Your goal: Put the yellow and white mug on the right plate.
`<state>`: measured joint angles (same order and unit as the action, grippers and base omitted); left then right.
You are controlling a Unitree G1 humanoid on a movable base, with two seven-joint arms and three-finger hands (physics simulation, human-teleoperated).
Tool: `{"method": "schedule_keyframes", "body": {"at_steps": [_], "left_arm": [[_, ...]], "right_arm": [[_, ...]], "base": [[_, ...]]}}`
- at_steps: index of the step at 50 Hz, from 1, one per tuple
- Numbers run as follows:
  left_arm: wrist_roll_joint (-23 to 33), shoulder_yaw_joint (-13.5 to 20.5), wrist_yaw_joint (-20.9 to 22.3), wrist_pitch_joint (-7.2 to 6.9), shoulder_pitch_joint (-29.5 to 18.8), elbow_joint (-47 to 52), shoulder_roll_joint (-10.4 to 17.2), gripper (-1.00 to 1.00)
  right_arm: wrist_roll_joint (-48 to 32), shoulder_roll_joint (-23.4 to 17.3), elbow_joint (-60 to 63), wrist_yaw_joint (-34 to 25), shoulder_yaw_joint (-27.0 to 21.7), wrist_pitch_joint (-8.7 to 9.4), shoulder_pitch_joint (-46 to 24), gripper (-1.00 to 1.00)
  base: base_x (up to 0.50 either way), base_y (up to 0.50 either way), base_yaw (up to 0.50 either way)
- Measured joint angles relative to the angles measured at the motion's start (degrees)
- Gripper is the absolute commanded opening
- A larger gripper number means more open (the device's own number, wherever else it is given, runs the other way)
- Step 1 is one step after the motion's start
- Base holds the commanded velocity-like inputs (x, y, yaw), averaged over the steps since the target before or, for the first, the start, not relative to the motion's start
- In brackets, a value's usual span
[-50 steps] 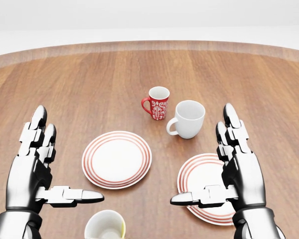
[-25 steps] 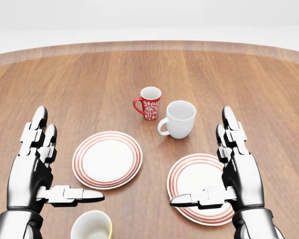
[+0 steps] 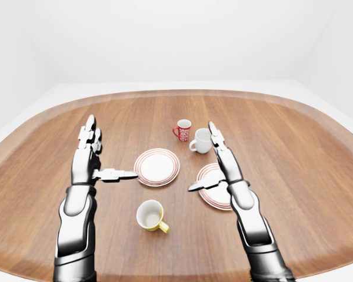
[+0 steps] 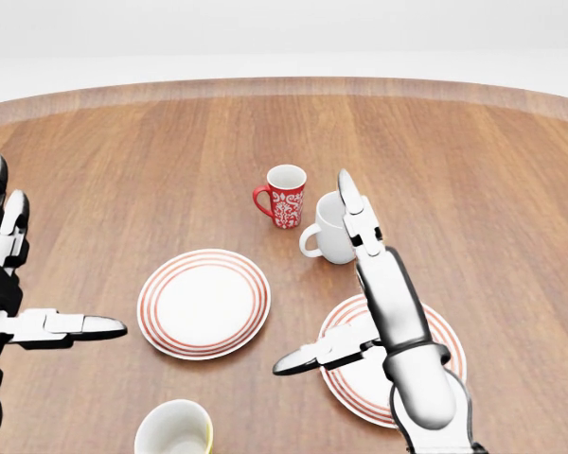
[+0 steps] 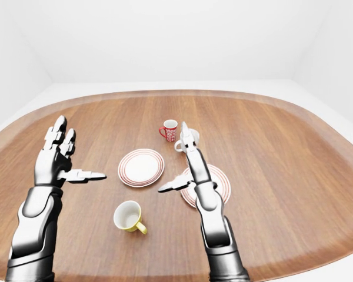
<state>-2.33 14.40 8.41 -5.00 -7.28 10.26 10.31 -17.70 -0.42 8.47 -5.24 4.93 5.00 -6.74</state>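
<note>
The yellow and white mug (image 3: 151, 215) stands upright on the wooden table, handle to the lower right; the head view shows only its rim (image 4: 174, 430) at the bottom edge. The right plate (image 4: 447, 342), white with red rings, lies to the mug's upper right. My right hand (image 4: 314, 276) hangs open over that plate's left half, fingers pointing up the view and thumb out to the left, holding nothing. My left hand (image 3: 113, 147) stands open left of the mug and the left plate (image 3: 157, 167), also holding nothing.
A red patterned mug (image 4: 285, 196) and a plain white mug (image 4: 328, 236) stand above the plates; my right fingers partly cover the white one. The table's curved rim (image 3: 41, 114) runs round the scene.
Earlier the whole picture shifted left, so the camera moved. Since then my right hand has swung left over the right plate, and my left hand has moved out to the left edge.
</note>
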Motion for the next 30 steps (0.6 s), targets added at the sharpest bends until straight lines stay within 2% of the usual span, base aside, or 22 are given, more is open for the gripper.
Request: {"method": "schedule_keyframes", "body": {"at_steps": [5,12,30], "left_arm": [[-1.07,3.06,0.39,0.0,-2.3,-2.25,3.23,1.0],[-2.21,5.58,0.6,0.0,-4.14,-4.14,6.08,1.0],[-4.06,8.52,0.43,0.0,-6.26,-6.74,9.73,1.0]], "right_arm": [[-8.02,1.95,-2.17,-1.83,2.6,0.0,-6.13,1.0],[-15.91,4.28,-4.33,-3.83,4.57,0.0,-11.03,1.0],[-29.46,8.06,-7.5,-5.18,8.1,0.0,-14.53,1.0]], "base": [[0.0,0.0,0.0],[0.0,0.0,0.0],[0.0,0.0,0.0]]}}
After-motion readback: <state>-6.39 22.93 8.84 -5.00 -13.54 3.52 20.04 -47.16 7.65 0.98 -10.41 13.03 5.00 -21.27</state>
